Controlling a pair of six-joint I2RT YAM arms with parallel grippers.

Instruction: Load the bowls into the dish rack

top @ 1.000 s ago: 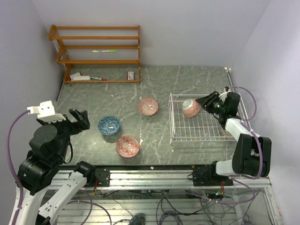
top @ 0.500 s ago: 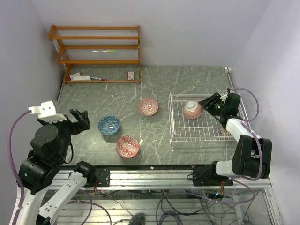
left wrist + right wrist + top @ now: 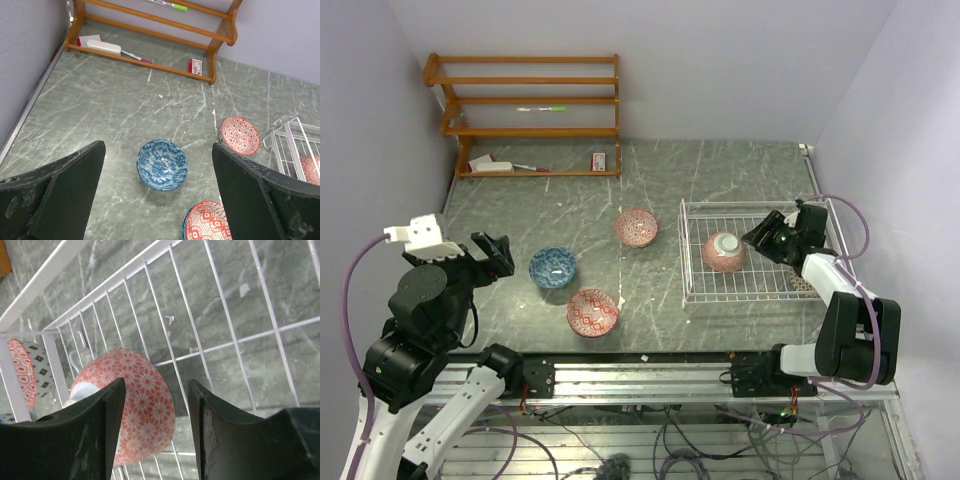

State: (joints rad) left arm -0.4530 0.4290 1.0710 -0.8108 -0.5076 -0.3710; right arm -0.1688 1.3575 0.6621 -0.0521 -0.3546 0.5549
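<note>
Bowls lie in four spots. One pink bowl [image 3: 723,250] is tipped over, bottom showing, inside the left half of the white rack [image 3: 765,272]. The right gripper [image 3: 755,238] is just beside it with its fingers spread apart. One finger [image 3: 90,435] hides part of the bowl, so I cannot tell if it touches. The left gripper [image 3: 492,255] hangs wide open over the table [image 3: 720,170], with nothing in it. Below it are a blue bowl [image 3: 162,164] and a red bowl [image 3: 239,135]. Another red bowl [image 3: 206,227] is cut off by the bottom edge of the left wrist view. A dark rim peeks out under it, too small to make out.
</note>
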